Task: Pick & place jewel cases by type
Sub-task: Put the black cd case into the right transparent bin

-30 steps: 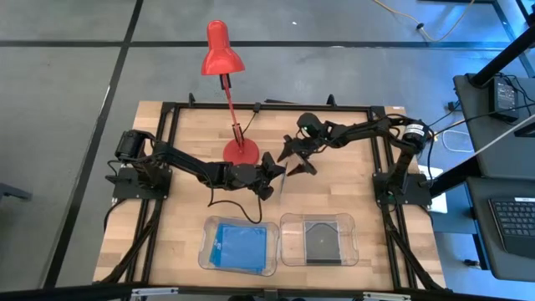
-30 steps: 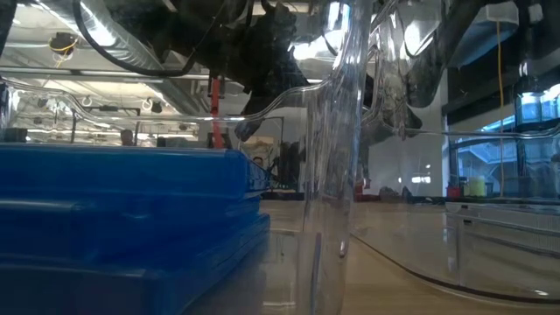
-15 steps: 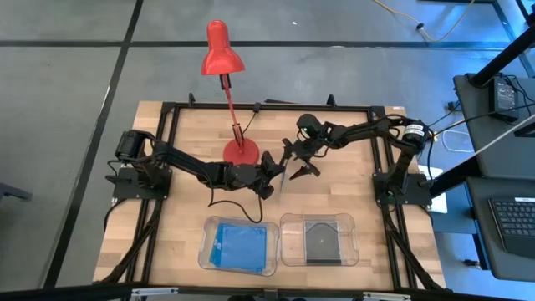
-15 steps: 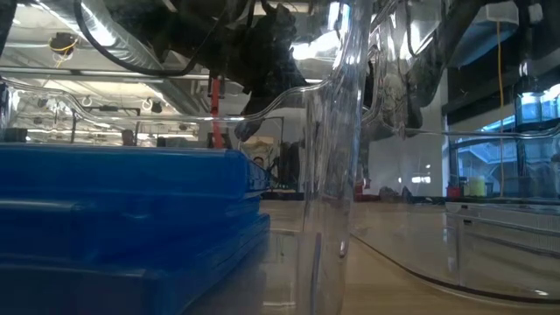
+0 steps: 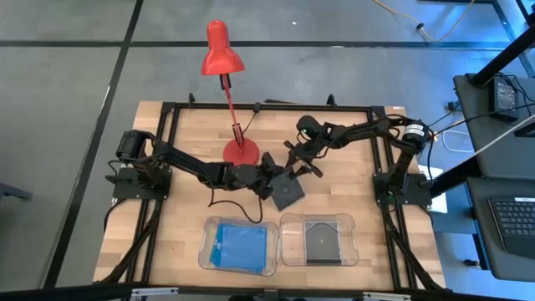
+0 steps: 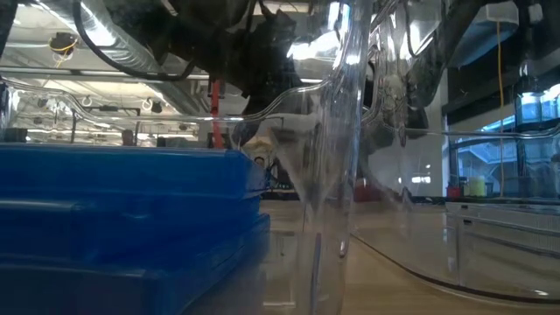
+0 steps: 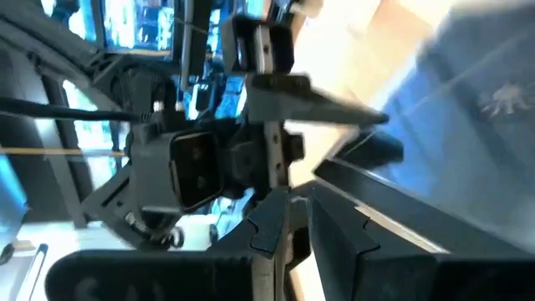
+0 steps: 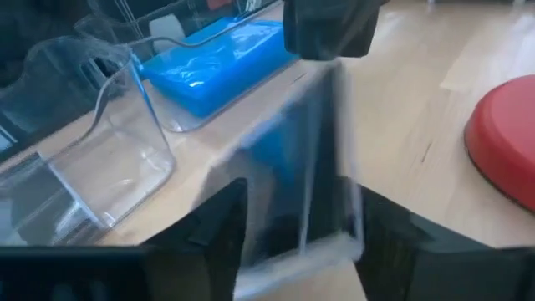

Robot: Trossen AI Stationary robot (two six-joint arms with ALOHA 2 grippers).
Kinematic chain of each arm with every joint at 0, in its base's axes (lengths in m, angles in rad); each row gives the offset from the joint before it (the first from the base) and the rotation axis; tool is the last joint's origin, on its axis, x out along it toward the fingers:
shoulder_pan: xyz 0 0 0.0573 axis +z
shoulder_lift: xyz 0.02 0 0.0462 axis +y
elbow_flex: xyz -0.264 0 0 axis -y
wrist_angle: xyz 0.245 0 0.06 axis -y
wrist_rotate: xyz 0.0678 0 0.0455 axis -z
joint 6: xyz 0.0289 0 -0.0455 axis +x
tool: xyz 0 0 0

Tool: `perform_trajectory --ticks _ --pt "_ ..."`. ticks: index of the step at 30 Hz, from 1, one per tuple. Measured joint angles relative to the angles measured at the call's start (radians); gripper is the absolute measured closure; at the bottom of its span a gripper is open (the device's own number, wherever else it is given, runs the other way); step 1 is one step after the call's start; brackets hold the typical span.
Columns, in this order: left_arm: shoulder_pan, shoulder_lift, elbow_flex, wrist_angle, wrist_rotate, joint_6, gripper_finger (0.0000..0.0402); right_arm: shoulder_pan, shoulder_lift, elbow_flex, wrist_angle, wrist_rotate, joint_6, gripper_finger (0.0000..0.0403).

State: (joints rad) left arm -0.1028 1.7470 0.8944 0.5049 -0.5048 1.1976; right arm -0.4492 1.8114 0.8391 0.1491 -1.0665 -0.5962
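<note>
Tipped flatter, dark jewel case (image 5: 288, 194) between both grippers.

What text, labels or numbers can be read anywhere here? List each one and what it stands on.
None can be read.
The blue jewel cases in the left tray: no print visible.
The dark jewel case between the left gripper and right gripper: blurred, no lettering.
The red lamp: no markings visible.
</note>
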Motion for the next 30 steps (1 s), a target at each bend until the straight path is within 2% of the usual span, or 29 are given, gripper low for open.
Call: perform_trajectory --ticks 3,11,15,18,24,27,30 --pt "0.0 0.0 0.0 0.001 0.028 -0.006 0.0355 0.0 0.0 0.0 -0.006 0.006 -0.03 0.0246" --pt "0.0 -0.002 0.001 0.005 0.025 -0.007 0.0355 0.0 0.0 0.0 -0.073 0.038 -0.033 0.035" --pt "0.0 -0.002 0.001 0.005 0.019 -0.006 0.0355 0.0 0.0 0.0 -0.081 0.077 0.056 0.0392" --pt "0.009 -0.003 0.002 -0.008 -0.003 -0.018 0.0355 0.0 0.0 0.0 -0.081 0.154 0.133 0.0395" --pt "0.042 -0.005 0.006 -0.192 0.044 -0.12 0.0355 0.0 0.0 0.0 -0.09 0.311 0.329 0.036" --pt "0.047 -0.005 0.047 -0.383 0.092 -0.185 0.0355 0.0 -0.001 0.0 -0.126 0.373 0.383 0.0351" --pt "0.059 -0.005 0.108 -0.575 0.211 -0.279 0.0355 0.0 -0.001 0.0 -0.168 0.413 0.394 0.0351"
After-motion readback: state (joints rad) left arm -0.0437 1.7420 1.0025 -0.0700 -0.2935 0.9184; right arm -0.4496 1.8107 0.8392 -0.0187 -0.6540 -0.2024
